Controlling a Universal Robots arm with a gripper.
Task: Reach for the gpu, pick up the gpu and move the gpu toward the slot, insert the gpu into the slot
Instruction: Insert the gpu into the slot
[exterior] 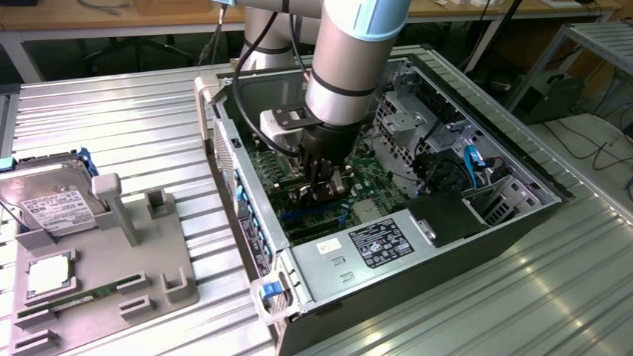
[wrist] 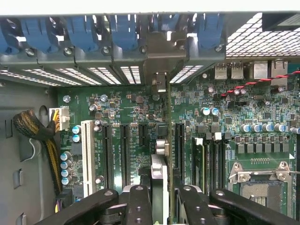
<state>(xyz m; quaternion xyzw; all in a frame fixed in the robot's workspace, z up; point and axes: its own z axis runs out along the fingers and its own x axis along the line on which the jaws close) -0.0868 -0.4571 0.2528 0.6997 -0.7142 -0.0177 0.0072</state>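
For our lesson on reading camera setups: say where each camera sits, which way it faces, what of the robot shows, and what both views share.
Exterior view: off the arm, high, looking down into the open computer case; the arm and gripper show.
Wrist view: on the wrist, facing along the fingers toward the motherboard, with the gpu edge-on between them.
Shared: motherboard, gripper, gpu.

counter (exterior: 129,111): ribbed metal slats | on it: open PC case (exterior: 494,215) lying on its side, toward exterior view's right | grey fixture tray (exterior: 109,274) at exterior view's left, well apart from my case | tray carries hard drive (exterior: 55,208) with white label, memory stick (exterior: 79,300)
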